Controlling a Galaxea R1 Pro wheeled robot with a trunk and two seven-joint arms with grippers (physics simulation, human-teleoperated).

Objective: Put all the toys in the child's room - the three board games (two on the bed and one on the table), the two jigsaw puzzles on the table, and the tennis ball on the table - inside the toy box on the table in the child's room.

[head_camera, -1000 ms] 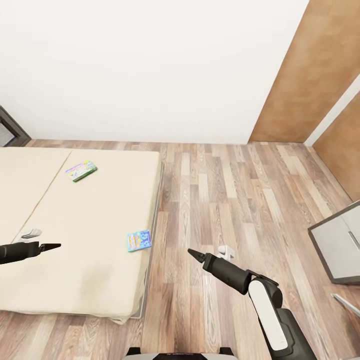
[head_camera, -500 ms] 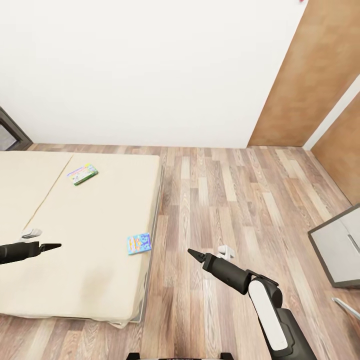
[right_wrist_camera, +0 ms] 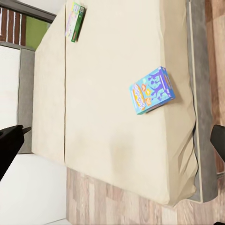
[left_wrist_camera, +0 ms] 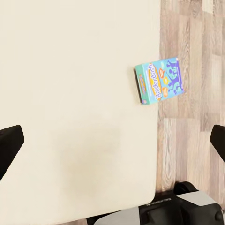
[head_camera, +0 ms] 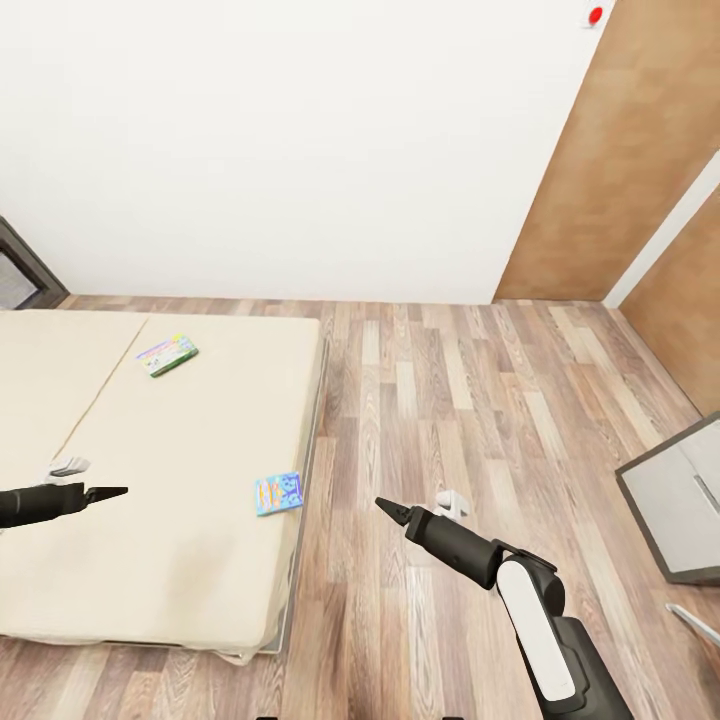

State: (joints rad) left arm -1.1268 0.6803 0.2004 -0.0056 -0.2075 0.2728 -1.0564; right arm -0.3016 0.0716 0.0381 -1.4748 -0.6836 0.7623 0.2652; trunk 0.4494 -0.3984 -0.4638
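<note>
- White wall (head_camera: pixel 300 140) and a wood-plank floor (head_camera: pixel 450 400) frame what we see from the head view; a brown panel (head_camera: pixel 620 160) stands at the right, with a small red dot (head_camera: pixel 596 15) near its top edge.
- We see the bed (head_camera: pixel 150 480) low at the left, its beige mattress split by a seam; a grey frame edge runs along its right side.
- We find the green-edged board game (head_camera: pixel 167 354) lying flat on the far part of the mattress, well apart from both grippers; it also shows in the right wrist view (right_wrist_camera: pixel 75 19).
- We find the small blue board game (head_camera: pixel 279 493) flat at the mattress's right edge, slightly overhanging it, between the two arms; the left wrist view (left_wrist_camera: pixel 159 80) and the right wrist view (right_wrist_camera: pixel 151 90) both show it lying free, touched by nothing.
- Our left gripper (head_camera: pixel 112 491) hovers over the mattress, pointing right; in the head view its tips look drawn to a point, yet the left wrist view shows its dark fingers (left_wrist_camera: pixel 9 145) at opposite edges of the picture, so we read it as spread and holding nothing.
- Our right gripper (head_camera: pixel 386 507) hangs over the floor just right of the bed, pointing left toward the blue game; its fingers (right_wrist_camera: pixel 9 143) likewise sit wide apart in the right wrist view, empty.
- We note a grey cabinet (head_camera: pixel 680 500) at the right edge of the head view, standing on the floor.
</note>
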